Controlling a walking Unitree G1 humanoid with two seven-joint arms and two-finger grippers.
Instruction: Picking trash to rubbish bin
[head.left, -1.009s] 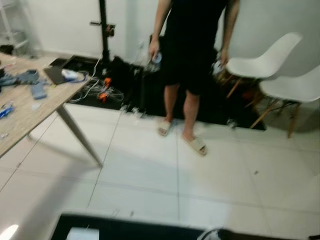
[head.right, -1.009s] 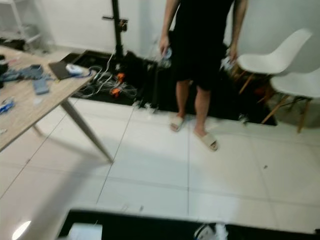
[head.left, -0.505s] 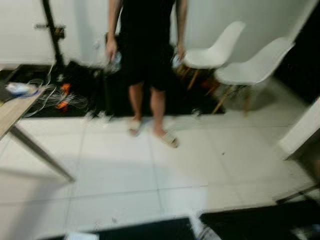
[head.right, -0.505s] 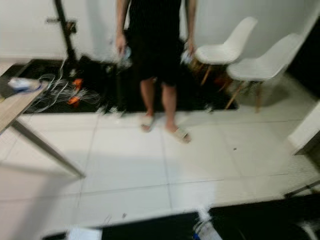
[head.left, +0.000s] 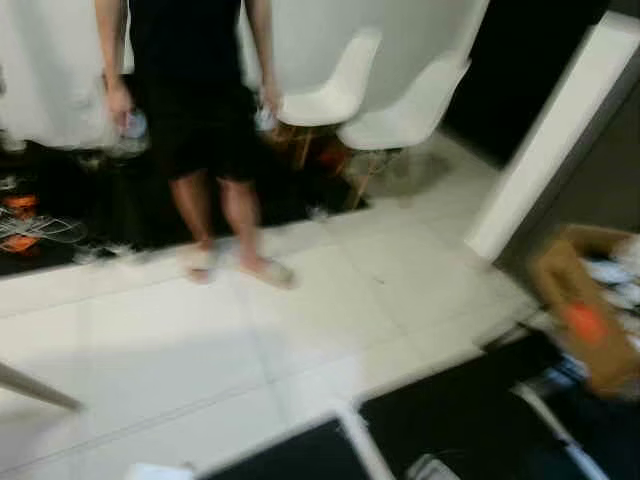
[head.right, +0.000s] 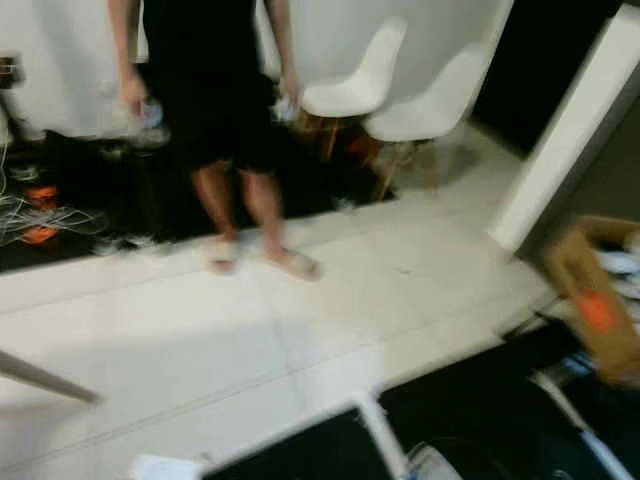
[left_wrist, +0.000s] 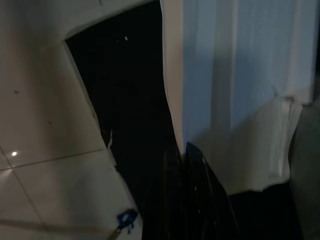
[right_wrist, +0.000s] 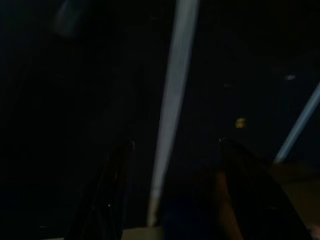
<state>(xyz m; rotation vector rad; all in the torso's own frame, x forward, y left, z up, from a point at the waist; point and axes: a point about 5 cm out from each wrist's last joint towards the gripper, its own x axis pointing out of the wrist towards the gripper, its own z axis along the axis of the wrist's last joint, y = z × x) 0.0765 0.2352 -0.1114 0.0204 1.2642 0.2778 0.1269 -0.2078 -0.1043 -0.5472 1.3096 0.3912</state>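
Head views blurred; white tiled floor (head.left: 200, 340) ahead. Person in black shorts and pale slippers (head.left: 195, 130) standing at far side, small clear objects in each hand, too blurred to identify. Two white moulded chairs on wooden legs (head.left: 380, 100) just beside the person, against the wall. White pillar (head.left: 550, 140) to the right. Open brown cardboard box with an orange mark (head.left: 580, 320), apparently holding pale scraps, on the floor at the right edge beside a black mat (head.left: 470, 420); possibly the trash or its container, cannot tell. No rubbish bin identifiable.

Left gripper (left_wrist: 192, 200) hanging low over the dark mat next to a white panel (left_wrist: 235, 90); fingers close together on the panel's edge, holding it. Small blue scrap (left_wrist: 126, 218) on the tile near it.

Right gripper (right_wrist: 170, 190) in deep shade; two fingers (right_wrist: 117, 185) spread well apart, a pale strip (right_wrist: 172, 110) beyond them, nothing held.

Judged step: carrying the picked white piece, apparently towards the cardboard box. Next move calls for steadying the view, bringing the held white piece to the box, then letting it go.
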